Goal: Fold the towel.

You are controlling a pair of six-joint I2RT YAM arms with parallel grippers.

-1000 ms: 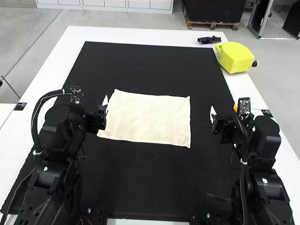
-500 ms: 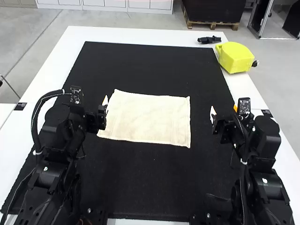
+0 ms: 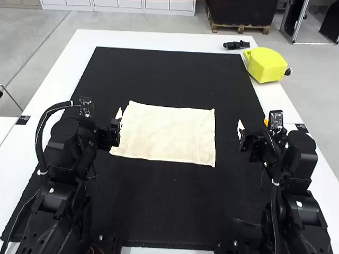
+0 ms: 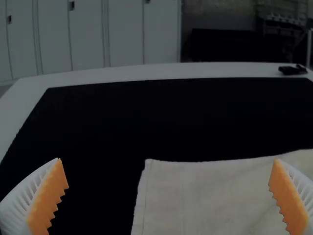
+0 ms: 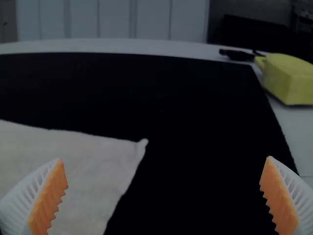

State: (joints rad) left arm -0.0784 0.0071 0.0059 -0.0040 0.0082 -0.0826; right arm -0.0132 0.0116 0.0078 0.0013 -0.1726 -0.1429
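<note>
A cream towel (image 3: 168, 133) lies spread as a rough rectangle on the black mat. By its left edge in the high view is my left gripper (image 3: 117, 126); my right gripper (image 3: 241, 130) stands apart from the towel, off its right edge. In the left wrist view, my left gripper (image 4: 167, 196) is wide open, with part of the towel (image 4: 205, 196) seen between and beyond its fingers. The right wrist view has my right gripper (image 5: 164, 196) wide open too, near a corner of the towel (image 5: 93, 161).
The black mat (image 3: 169, 76) covers most of the white table (image 3: 159, 39). At the far right sit a yellow object (image 3: 265, 64) and a small black tool (image 3: 236, 45), both off the mat.
</note>
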